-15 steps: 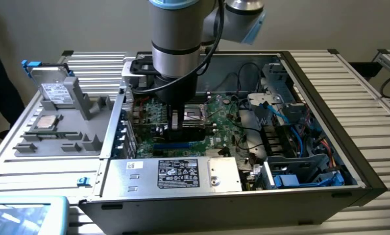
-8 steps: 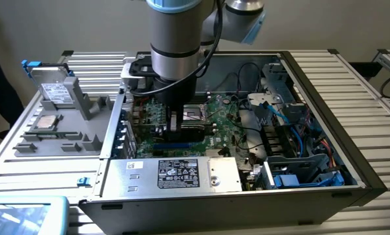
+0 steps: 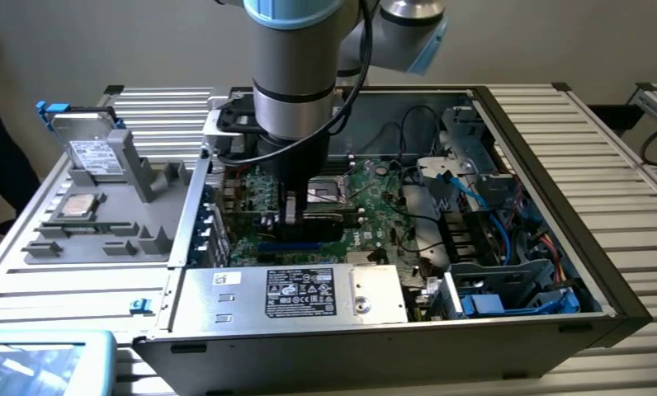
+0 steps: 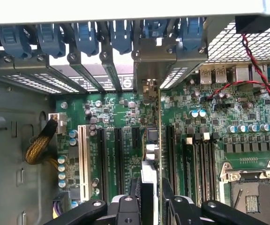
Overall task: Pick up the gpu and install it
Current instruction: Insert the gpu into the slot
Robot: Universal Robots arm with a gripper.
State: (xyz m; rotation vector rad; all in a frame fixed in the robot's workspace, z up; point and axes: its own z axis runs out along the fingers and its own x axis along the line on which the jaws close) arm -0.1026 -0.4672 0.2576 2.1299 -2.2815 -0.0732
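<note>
Soft even light — glare on case rim (image 4: 125,9), interior shadowed.

Inside case (image 3: 417,345), gpu (image 4: 149,143) above motherboard (image 4: 125,117)

Arm (image 3: 290,91) upright, wrist pointing straight down, gripper (image 3: 295,216) lowered, fingers clamped either side of the gpu (image 4: 149,140)

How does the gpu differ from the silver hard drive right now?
The gpu is inside the case over the motherboard, clamped in the gripper; the hard drive stands outside in the grey holder, untouched. The gpu is a green board with a black cooler; the hard drive is silver with a white label. Both stand on edge.
</note>
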